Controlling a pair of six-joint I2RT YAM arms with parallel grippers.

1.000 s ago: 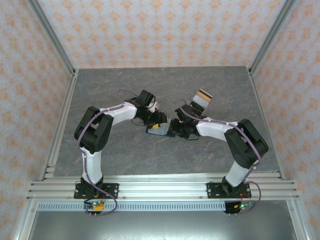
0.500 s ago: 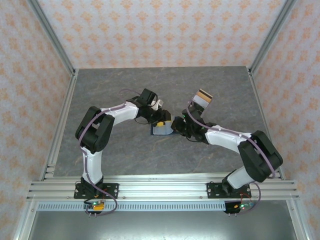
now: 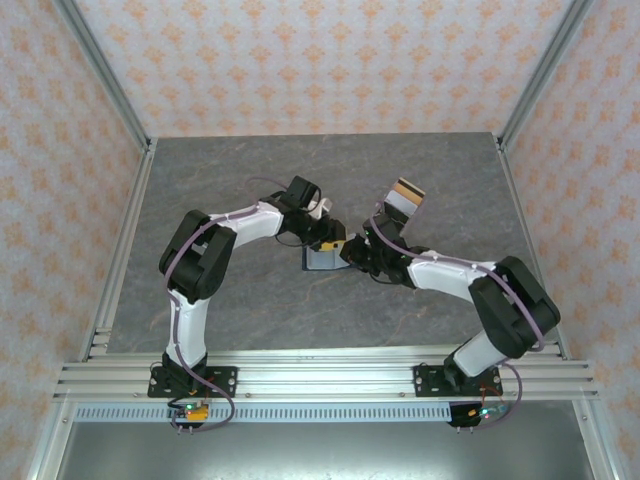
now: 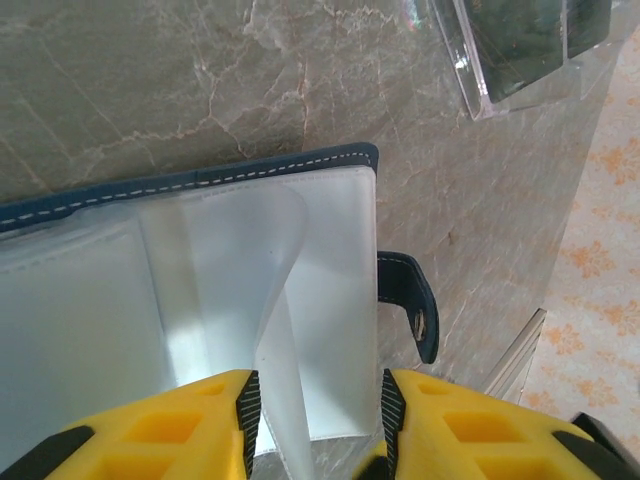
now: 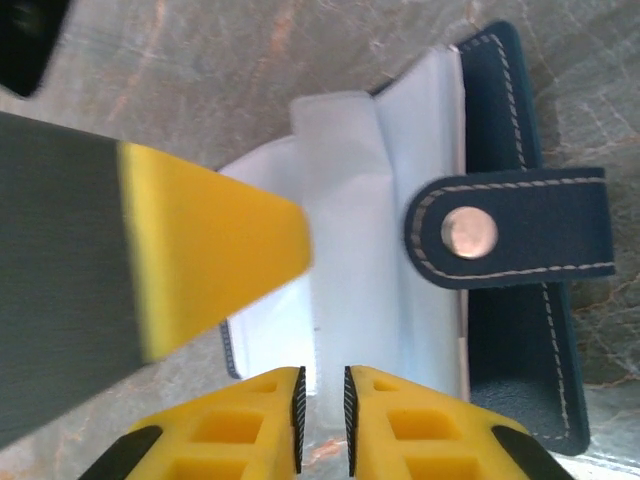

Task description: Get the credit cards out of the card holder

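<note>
Two grippers at open card holder [image 3: 322, 260], mid-table. Left gripper [image 4: 315, 425] moderately spread, straddling a pale inner pocket flap [image 4: 285, 330]; right gripper [image 5: 322, 415] nearly closed, at pocket edge. Credit cards [image 3: 403, 196] stacked well apart, behind right arm.

The card holder [image 5: 525, 300] is showing matt navy leather-like skin with pale stitching, a shiny metal snap [image 5: 469, 232] on its tab, and frosted plastic pockets [image 4: 200, 300]. The tabletop [image 4: 200, 90] is looking like smooth, veined grey stone.
</note>
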